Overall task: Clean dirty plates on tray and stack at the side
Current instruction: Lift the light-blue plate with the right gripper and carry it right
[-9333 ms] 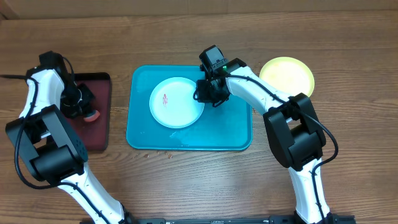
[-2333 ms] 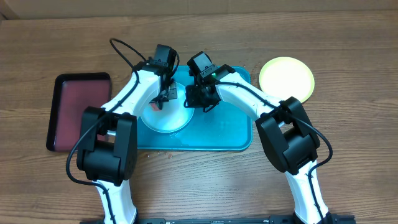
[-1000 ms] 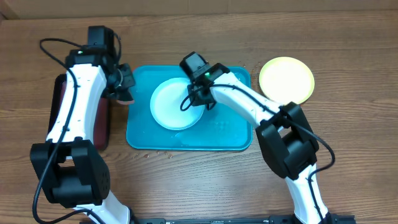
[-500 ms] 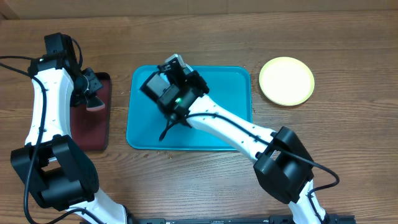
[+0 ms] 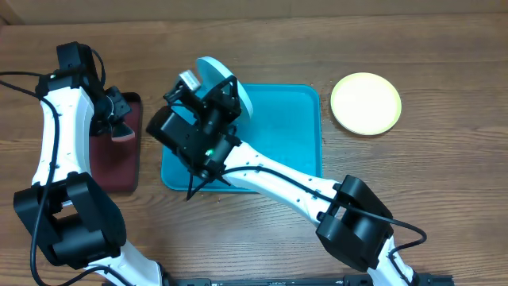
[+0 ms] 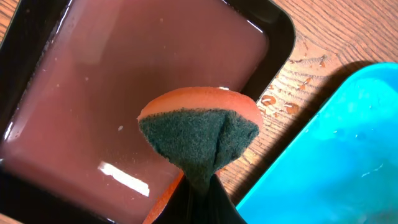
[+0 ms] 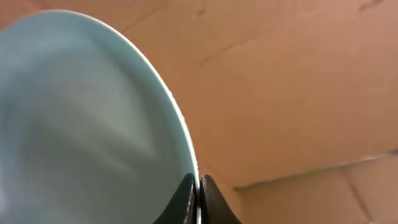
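Above the tray (image 5: 294, 151), right gripper (image 7: 198, 186) pinches the aqua plate (image 7: 87, 118)'s rim, left gripper (image 6: 200, 186) the sponge (image 6: 198, 134); plate should travel level toward two o'clock.

White arms (image 5: 49, 151) with black joints (image 5: 355, 232) and cables (image 5: 20, 82).

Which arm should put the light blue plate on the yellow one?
Right. The right end effector pinches the aqua plate by its rim, above the teal tray. The left end effector holds a sponge over the red tray, farther from the yellow plate.
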`<state>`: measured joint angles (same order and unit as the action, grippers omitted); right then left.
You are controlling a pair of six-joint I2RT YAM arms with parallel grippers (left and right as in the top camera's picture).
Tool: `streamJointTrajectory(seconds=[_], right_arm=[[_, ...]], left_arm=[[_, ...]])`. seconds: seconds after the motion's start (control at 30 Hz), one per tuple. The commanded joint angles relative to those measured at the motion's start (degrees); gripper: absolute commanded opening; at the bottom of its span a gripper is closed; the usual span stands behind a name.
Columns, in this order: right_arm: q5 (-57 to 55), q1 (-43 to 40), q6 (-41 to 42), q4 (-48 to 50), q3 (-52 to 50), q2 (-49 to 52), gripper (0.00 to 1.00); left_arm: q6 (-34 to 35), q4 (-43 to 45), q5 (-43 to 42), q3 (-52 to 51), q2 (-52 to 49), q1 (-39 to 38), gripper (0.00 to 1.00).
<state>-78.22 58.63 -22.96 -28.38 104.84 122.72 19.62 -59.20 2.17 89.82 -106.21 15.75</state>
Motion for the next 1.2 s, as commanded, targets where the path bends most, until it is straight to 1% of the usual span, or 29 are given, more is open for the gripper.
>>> streamJointTrajectory(seconds=[0.0, 0.13, 0.17, 0.23, 0.27, 0.3, 0.33, 0.43, 0.5, 0.57, 0.63, 0.77, 0.83, 0.9, 0.97, 1.07, 1.17], right_arm=[[-7.9, 0.6, -11.5, 6.7, 1.4, -1.5, 0.04], [-9.2, 0.6, -11.9, 9.7, 1.4, -1.5, 0.04], [-8.9, 0.6, -10.5, 9.8, 1.4, -1.5, 0.04], [-7.3, 0.4, -5.3, 9.0, 1.3, -1.5, 0.04], [-4.5, 0.2, -1.8, 6.8, 1.3, -1.5, 0.04], [-0.3, 0.0, 0.7, 3.7, 1.3, -1.5, 0.04], [10.6, -0.8, 4.5, -3.5, 1.3, -1.5, 0.04], [18.3, -2.6, 17.0, -10.2, 1.7, -1.8, 0.04], [25.1, -4.4, 22.8, -15.8, 3.7, -2.7, 0.03], [37.0, -7.5, 27.6, -22.5, 7.7, -4.0, 0.04], [48.9, -11.6, 30.5, -27.2, 11.5, -5.2, 0.04], [75.5, -22.6, 32.2, -32.5, 16.2, -7.1, 0.04], [86.2, -28.2, 32.2, -33.7, 16.3, -7.4, 0.04], [93.2, -33.4, 32.2, -36.1, 16.2, -7.4, 0.04], [96.0, -38.2, 32.2, -39.1, 15.8, -7.3, 0.04], [96.3, -45.0, 32.2, -43.5, 15.5, -7.3, 0.04], [96.3, -51.0, 32.2, -45.9, 15.5, -7.3, 0.04]], left_arm=[[1.2, -0.1, -0.3, 0.5, -1.2, 0.2, 0.04], [1.2, -0.1, -0.3, 0.5, -1.2, 0.2, 0.04], [1.2, -0.1, -0.3, 0.5, -1.2, 0.2, 0.04], [1.2, -0.2, -0.3, 0.5, -1.2, 0.2, 0.04], [1.2, -0.2, -0.3, 0.5, -1.2, 0.2, 0.05], [1.2, -0.2, -0.3, 0.5, -1.2, 0.2, 0.04], [1.2, -0.2, -0.3, 0.5, -1.2, 0.2, 0.04], [1.2, -0.4, -0.3, 0.5, -1.2, 0.2, 0.04], [1.2, -0.4, -0.3, 0.5, -1.2, 0.2, 0.04], [1.2, -0.4, -0.4, 0.5, -1.2, 0.2, 0.04], [1.2, -0.4, -0.7, 0.5, -1.2, 0.2, 0.04], [1.2, -0.4, -0.7, 0.5, -1.2, 0.2, 0.04], [1.2, -0.5, -0.7, 0.5, -1.2, 0.2, 0.04], [1.2, -0.4, -0.7, 0.5, -1.2, 0.2, 0.04], [1.2, -0.4, -0.7, 0.5, -1.2, 0.2, 0.04], [1.2, -0.3, -0.7, 0.5, -1.2, 0.2, 0.04], [1.2, -0.3, -0.8, 0.5, -1.2, 0.2, 0.04]])
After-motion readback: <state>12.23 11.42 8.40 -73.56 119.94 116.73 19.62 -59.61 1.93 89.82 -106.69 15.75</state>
